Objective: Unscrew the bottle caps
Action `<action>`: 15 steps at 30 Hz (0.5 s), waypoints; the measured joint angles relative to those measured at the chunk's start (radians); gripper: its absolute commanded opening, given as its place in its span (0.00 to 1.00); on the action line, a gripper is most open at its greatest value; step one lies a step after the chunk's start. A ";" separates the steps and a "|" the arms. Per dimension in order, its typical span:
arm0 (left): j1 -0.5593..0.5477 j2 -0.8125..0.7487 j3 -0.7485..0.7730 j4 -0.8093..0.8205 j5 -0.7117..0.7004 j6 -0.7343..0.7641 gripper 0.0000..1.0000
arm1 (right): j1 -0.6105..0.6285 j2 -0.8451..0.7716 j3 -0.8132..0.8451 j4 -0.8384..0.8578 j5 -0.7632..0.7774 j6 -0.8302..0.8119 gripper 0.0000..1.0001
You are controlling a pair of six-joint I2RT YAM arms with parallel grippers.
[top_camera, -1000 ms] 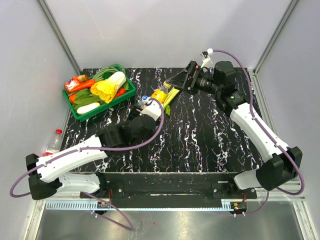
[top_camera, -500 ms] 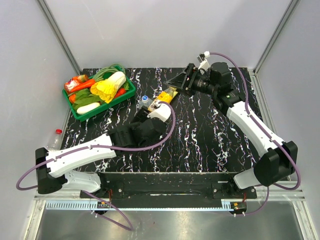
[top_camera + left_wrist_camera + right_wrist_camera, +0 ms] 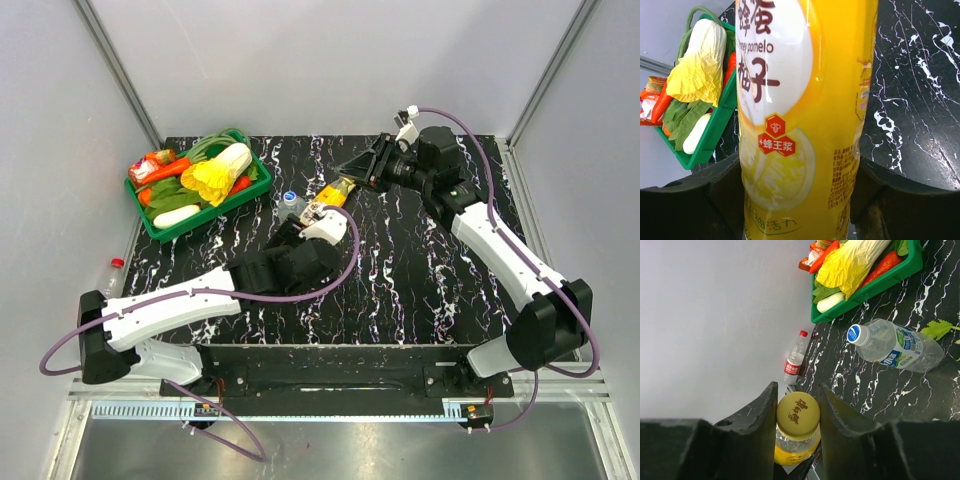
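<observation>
The table (image 3: pixel 420 270) had a black top veined with white marbling, bounded by pale walls on the far and side edges. At 10 o'clock a green basket (image 3: pixel 865 291) of vegetables sat directly on the top. Near centre, slightly toward 11 o'clock, a clear bottle with a pale blue label (image 3: pixel 895 347) stood upright, blue cap on. A small green leaf (image 3: pixel 939 329) lay just beside it. At 8 o'clock a clear bottle with a red label (image 3: pixel 108 283) was noted at the top's left margin, against the wall.
</observation>
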 measured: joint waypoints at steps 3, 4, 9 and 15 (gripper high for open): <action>-0.002 0.000 0.000 -0.006 0.000 -0.005 0.11 | 0.000 0.000 -0.006 0.001 0.000 -0.001 0.02; -0.002 0.001 0.000 -0.008 0.000 -0.006 0.11 | 0.000 0.000 -0.008 0.003 0.000 -0.001 0.00; -0.002 0.004 0.000 -0.016 0.005 -0.017 0.11 | 0.000 0.000 -0.026 0.021 -0.001 -0.002 0.00; 0.000 0.008 -0.015 -0.023 0.027 -0.043 0.11 | -0.001 -0.006 -0.080 0.088 -0.016 -0.007 0.00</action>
